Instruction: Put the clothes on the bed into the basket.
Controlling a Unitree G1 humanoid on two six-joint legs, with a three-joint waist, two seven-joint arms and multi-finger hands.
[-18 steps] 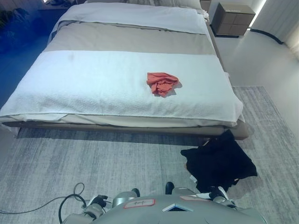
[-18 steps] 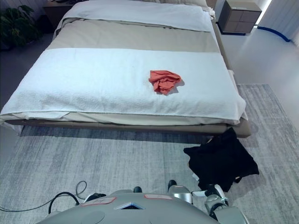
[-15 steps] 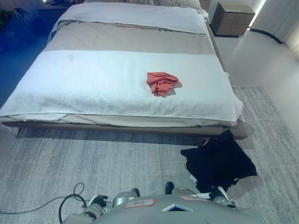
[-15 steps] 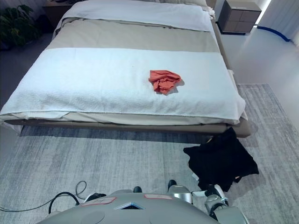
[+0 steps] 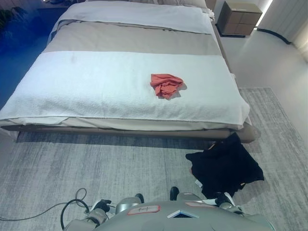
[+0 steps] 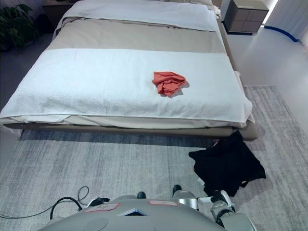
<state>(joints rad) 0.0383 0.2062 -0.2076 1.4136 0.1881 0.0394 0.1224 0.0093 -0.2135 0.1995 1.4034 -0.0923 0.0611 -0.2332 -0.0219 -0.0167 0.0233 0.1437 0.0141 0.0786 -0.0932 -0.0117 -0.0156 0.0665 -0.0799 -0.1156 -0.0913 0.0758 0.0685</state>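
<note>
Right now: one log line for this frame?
red cloth: crumpled on bed | black cloth: on rug | right hand: low by black cloth | left hand: unseen

Slight camera shift; nothing else moved.

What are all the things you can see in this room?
Bed: one, white and beige covers, filling the middle.
Red cloth: one, crumpled, on the bed's white blanket, right of centre.
Black cloth: one, heaped on the rug by the bed's near right corner.
Rug: one, grey, under and before the bed.
Nightstand: one, brown, top right.
Plant: one, green, top left.
Right hand: bottom right, by the black cloth, fingers unclear.
</note>
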